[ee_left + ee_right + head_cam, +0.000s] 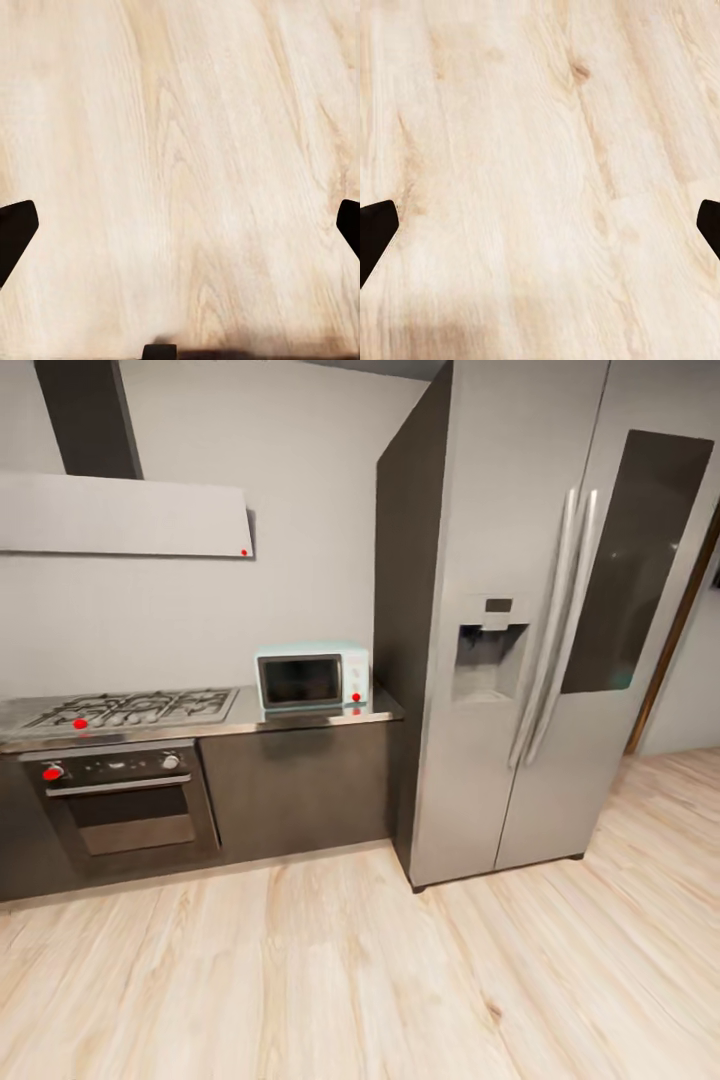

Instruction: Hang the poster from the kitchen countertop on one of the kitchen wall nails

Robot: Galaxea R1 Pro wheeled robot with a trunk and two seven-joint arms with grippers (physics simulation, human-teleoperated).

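Spanning both wrist views was pale wood plank floor (180,165), nothing resting on it. Left gripper (180,225): dark fingertips (15,232) at opposite frame edges, spread wide, nothing held. Right gripper (540,225): likewise spread wide, nothing held. Head view, lower half: the same floor (330,980). Centre left: oven (125,810) under gas hob (130,708); pale-blue microwave (312,676) on that short steel top. Right: steel double-door fridge (540,640). Upper left: range hood (125,515) on the grey wall. Poster's whereabouts: cannot tell.
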